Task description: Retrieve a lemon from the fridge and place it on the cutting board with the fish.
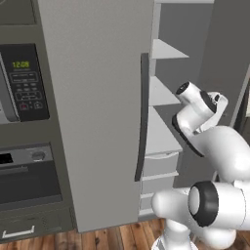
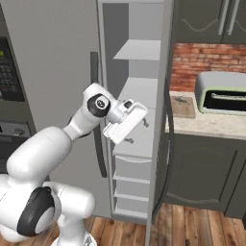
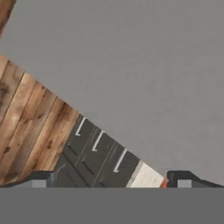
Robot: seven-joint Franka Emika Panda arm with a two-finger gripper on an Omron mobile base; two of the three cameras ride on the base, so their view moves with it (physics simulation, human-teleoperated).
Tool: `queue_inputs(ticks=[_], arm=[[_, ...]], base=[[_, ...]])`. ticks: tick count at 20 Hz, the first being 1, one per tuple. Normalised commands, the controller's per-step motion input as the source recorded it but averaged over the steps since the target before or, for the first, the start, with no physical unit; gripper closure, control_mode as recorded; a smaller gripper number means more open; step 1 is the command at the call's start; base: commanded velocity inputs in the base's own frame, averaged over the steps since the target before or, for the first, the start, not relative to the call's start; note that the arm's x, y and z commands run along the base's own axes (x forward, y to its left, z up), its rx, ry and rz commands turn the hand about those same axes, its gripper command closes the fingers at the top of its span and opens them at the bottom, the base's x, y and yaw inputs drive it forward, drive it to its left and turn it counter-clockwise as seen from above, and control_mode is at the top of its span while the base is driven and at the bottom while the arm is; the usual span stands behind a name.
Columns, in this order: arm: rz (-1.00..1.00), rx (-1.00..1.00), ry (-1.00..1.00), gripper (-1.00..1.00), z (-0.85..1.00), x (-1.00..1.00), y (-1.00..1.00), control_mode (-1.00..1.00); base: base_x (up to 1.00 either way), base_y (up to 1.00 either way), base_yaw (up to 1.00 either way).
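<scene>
Tall grey double-door fridge (image 2: 57, 57): right door swung open, white shelves (image 2: 141, 50) and translucent drawers (image 2: 133, 168) exposed. End effector (image 2: 137, 127) released, jaws wide, empty, in front of the open compartment. Small tan wooden cutting board (image 2: 183, 106) with slim greyish fish (image 2: 181, 100) on beige worktop (image 2: 211, 126), beside pale green toaster oven (image 2: 222, 92).

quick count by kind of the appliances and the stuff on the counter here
fridge: 1
microwave: 1
oven: 1
toaster oven: 1
cutting board: 1
fish: 1
total: 6
</scene>
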Motion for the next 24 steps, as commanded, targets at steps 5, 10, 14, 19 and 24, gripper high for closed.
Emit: queue_inputs(ticks=[5, 10, 14, 19, 24], arm=[[-0.14, -0.07, -0.22, -1.00, 0.01, -0.06, 1.00, -1.00], [-0.33, 0.38, -0.35, -1.00, 0.00, 0.03, 1.00, -1.00], [-0.34, 0.55, -0.44, -1.00, 0.08, 0.00, 0.79, -1.00], [-0.37, 0.48, -0.53, -1.00, 0.23, 0.00, 0.77, -1.00], [-0.25, 0.41, -0.69, -1.00, 0.44, 0.00, 0.94, -1.00]], base=[[0.00, 0.00, 0.00], [0.00, 0.00, 0.00], [0.00, 0.00, 0.00], [0.00, 0.00, 0.00], [0.00, 0.00, 0.00]])
